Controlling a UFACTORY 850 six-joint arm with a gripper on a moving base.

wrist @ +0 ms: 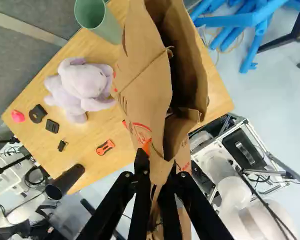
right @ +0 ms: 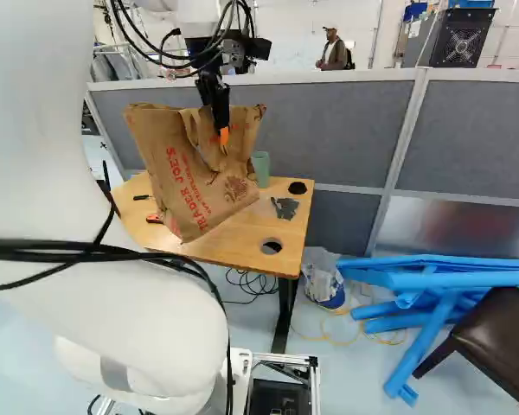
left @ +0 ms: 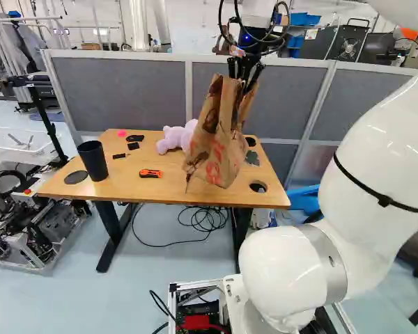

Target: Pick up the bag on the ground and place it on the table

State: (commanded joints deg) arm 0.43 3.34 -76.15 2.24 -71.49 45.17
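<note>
Hand [right: 222, 137] in a pinch on paper bag [wrist: 145, 90]; plush toy [wrist: 82, 82], green cup [wrist: 107, 29], black cup [left: 94, 163] on table [left: 125, 182].

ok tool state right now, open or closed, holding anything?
Tool: closed on the paper bag, with the brown paper pinched between its two fingers.

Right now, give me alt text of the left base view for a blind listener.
A black pincer holds a brown paper bag over a wooden table. On the table are a dark cup, a lilac plush toy and an orange tool; grey partitions stand behind.
</note>
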